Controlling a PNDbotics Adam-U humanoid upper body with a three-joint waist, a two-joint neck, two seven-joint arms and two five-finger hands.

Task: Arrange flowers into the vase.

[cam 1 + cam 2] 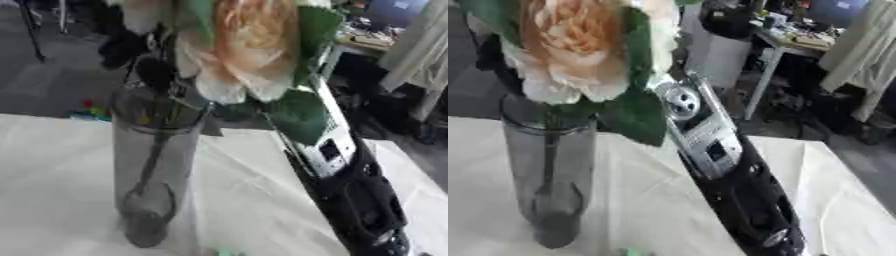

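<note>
**Flower at the mouth of the vase, your right arm behind it**

The white cloth (262, 200) covers the table in front of you, with soft folds, and everything stands on it. Your right arm (737, 195) comes in from the lower right and goes up diagonally toward the flower; it is black below and silver and white higher up, with a round silver joint near the leaves. The hand at its end is hidden behind the bloom and the leaves, so you cannot tell if its fingers are spread, pressed together or pinching the stem. Your left hand does not show in any view.

The vase (156, 165) is a tall cylinder of grey clear glass and it stands upright on the cloth, left of the arm. Inside it you see a dark stem going down to the bottom.

The flower (570, 45) is a big peach and cream bloom, very close to the camera, and it sits just above the rim of the vase. Its green leaves (297, 115) hang at the right side of the rim, between the vase and the arm.
</note>
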